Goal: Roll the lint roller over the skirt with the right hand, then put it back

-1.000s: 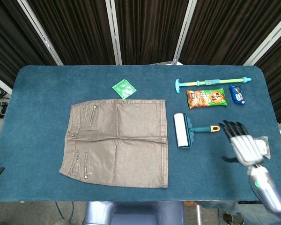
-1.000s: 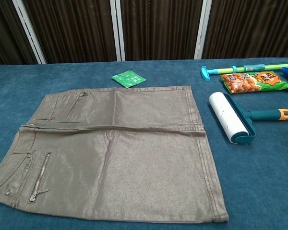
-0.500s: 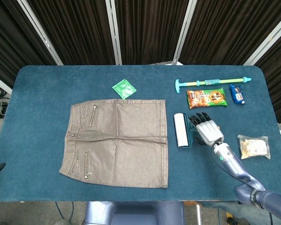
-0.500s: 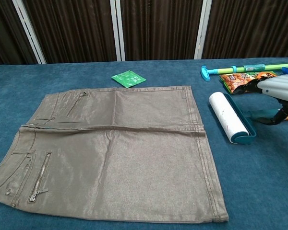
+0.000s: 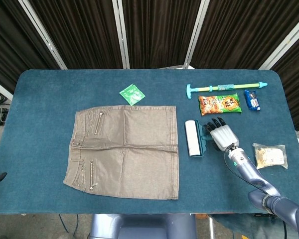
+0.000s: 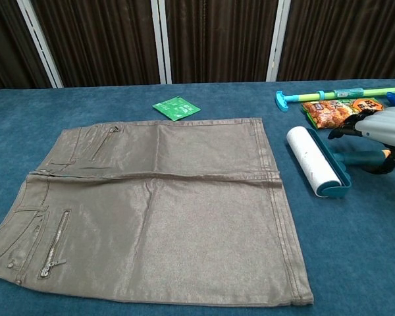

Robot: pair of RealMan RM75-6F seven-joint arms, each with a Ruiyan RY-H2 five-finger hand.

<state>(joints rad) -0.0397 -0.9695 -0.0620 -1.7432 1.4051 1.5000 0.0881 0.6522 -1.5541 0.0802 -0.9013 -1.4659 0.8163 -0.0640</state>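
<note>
The right hand [image 5: 223,137] is down at the lint roller [image 5: 193,138] handle, fingers curling around it; it should be closing squarely around the handle before lifting.

Skirt [image 6: 161,207] flat on blue table [image 6: 355,263], right robot hand [image 6: 376,133] at lint roller [image 6: 319,161] handle

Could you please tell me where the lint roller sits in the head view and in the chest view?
Head view: lint roller right of centre, beside the skirt's right edge.
Chest view: lint roller at right, mid-height.
Shared landmark: the orange snack bag just beyond it.
</note>
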